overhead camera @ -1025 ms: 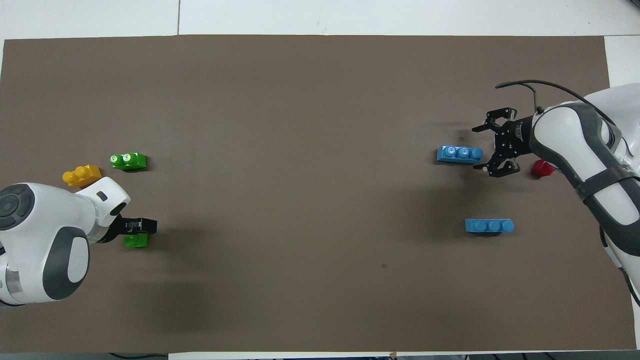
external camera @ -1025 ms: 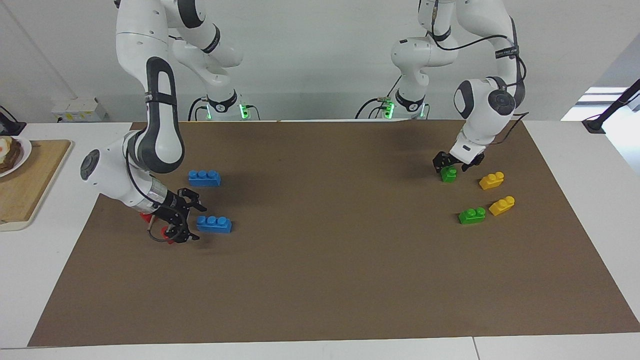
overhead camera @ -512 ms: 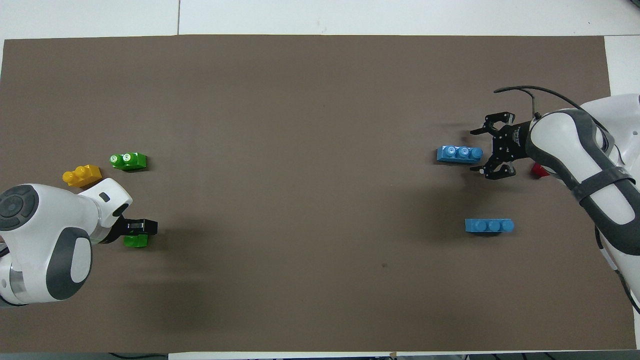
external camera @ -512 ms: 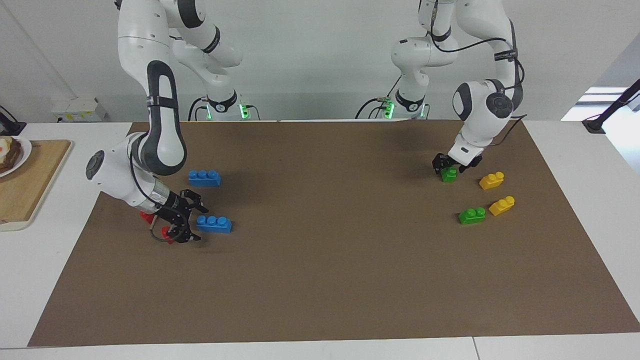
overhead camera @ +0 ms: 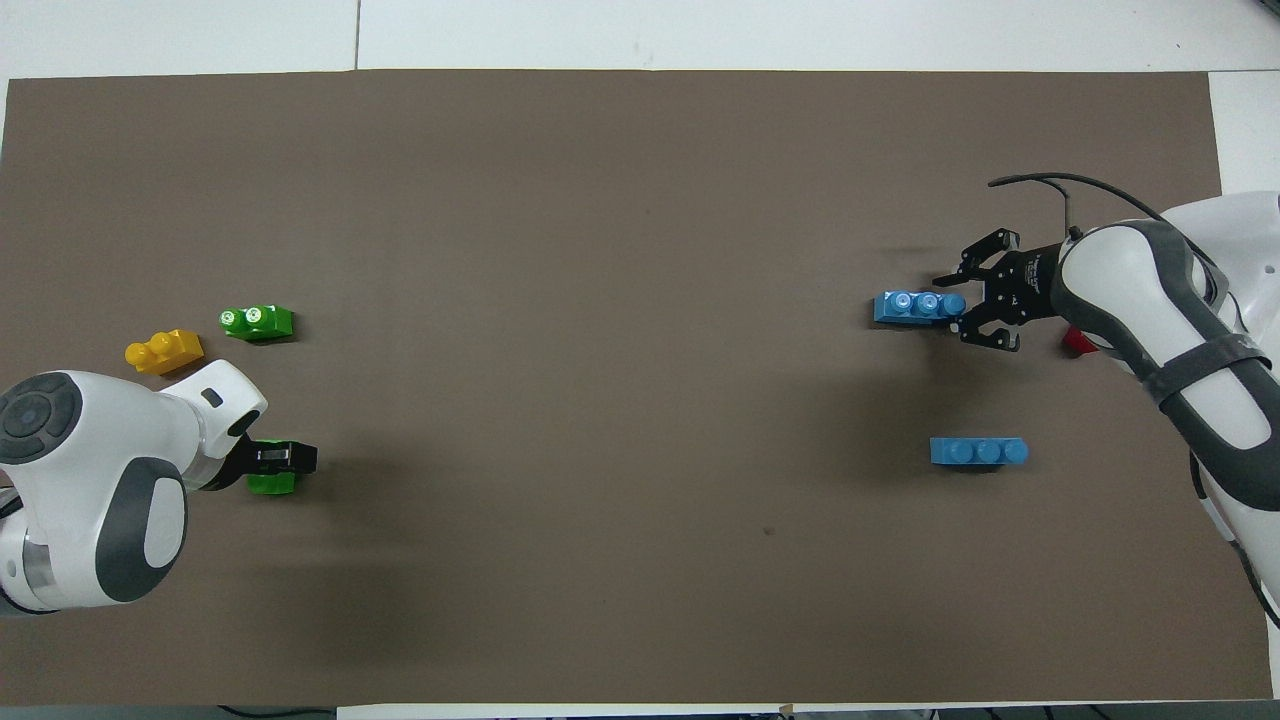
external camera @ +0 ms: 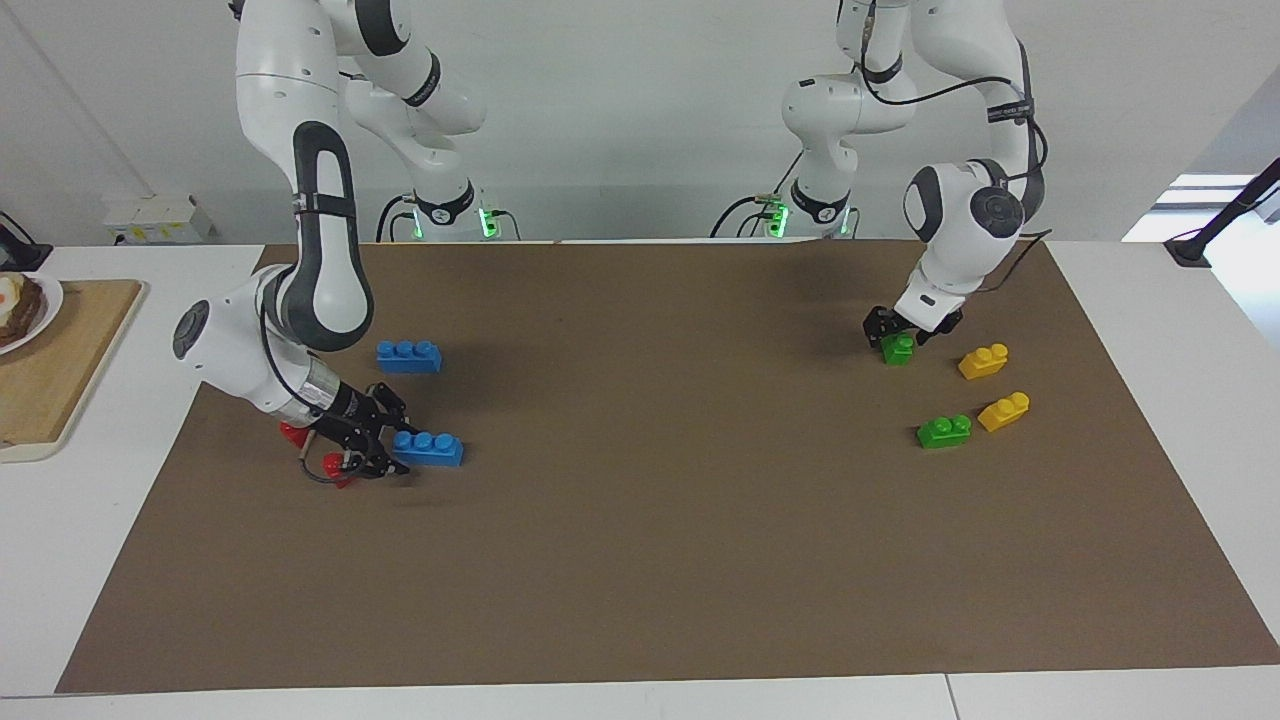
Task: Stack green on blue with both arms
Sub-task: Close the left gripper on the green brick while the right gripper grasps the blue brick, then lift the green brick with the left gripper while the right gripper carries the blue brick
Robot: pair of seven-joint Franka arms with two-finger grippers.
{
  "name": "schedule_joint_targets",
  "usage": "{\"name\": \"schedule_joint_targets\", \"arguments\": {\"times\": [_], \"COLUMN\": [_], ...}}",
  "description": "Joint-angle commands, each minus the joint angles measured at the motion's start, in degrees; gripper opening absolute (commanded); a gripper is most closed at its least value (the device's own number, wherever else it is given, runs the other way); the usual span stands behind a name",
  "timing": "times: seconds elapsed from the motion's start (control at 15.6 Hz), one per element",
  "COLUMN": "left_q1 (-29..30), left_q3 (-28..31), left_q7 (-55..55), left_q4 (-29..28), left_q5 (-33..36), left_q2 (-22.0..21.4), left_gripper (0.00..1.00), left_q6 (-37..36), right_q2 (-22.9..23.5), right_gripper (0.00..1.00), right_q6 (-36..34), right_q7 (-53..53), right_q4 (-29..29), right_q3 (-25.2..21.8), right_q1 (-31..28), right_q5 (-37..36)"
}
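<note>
My left gripper (external camera: 908, 332) (overhead camera: 272, 460) is down on a small green brick (external camera: 897, 350) (overhead camera: 268, 485) at the left arm's end of the mat, shut on it, and the brick rests on the mat. A second green brick (external camera: 944, 431) (overhead camera: 256, 321) lies farther from the robots. At the right arm's end, my right gripper (external camera: 385, 444) (overhead camera: 955, 306) lies low, its jaws half closed around the end of a blue three-stud brick (external camera: 432, 448) (overhead camera: 910, 307) with a little gap still showing. Another blue brick (external camera: 408, 356) (overhead camera: 978, 452) lies nearer to the robots.
Two yellow bricks (external camera: 983, 361) (external camera: 1004, 411) lie beside the green ones. Two red bricks (external camera: 294, 433) (external camera: 335, 467) sit by the right wrist. A wooden board (external camera: 60, 380) with a plate (external camera: 48, 300) stands off the brown mat (external camera: 650, 560) at the right arm's end.
The right gripper slid up to the blue brick's end and its jaws narrowed around it. The left gripper settled slightly on the green brick. No brick has moved.
</note>
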Motion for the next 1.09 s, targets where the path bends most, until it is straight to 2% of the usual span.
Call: {"name": "schedule_joint_targets", "arguments": {"times": [0.0,0.06,0.19,0.32,0.38,0.51,0.77,1.02], "left_q1": [-0.28,-0.28,-0.20,-0.28,-0.20,-0.20,0.59,-0.55], "left_q3": [0.10,0.10,0.10,0.10,0.10,0.19,0.19,-0.07], "left_q7": [0.37,0.37,0.19,0.19,0.36,0.28,-0.07,-10.69], "left_q4": [-2.06,-2.06,-1.45,0.74,1.10,3.90,14.26,19.99], "left_q5": [0.01,0.01,0.01,0.01,0.01,0.01,-0.08,-0.52], "left_q2": [-1.43,-1.43,-1.17,-0.46,-0.46,0.50,1.56,3.31], "left_gripper": [0.82,0.75,0.46,0.12,0.00,0.00,0.00,0.00], "left_q6": [1.41,1.41,1.41,0.10,-0.51,-1.83,-12.10,-14.49], "right_q2": [-1.19,-1.19,-1.10,-1.02,-1.02,-1.02,-0.93,-0.23], "right_gripper": [0.00,0.00,0.00,0.00,0.00,0.00,0.00,0.00], "right_q6": [1.21,1.21,0.86,-1.24,-2.91,-3.45,-2.40,1.20], "right_q7": [-1.97,-2.49,-2.50,-1.97,-1.45,2.05,9.27,15.43], "right_q4": [-1.51,-1.51,-0.64,1.90,3.74,7.17,11.75,12.55], "right_q3": [0.31,0.31,0.31,0.40,0.75,2.07,2.07,2.50], "right_q1": [-0.14,-0.14,-0.14,-0.14,-0.05,2.04,10.74,18.39], "right_q5": [1.49,1.49,1.49,1.58,1.58,1.66,1.66,4.02]}}
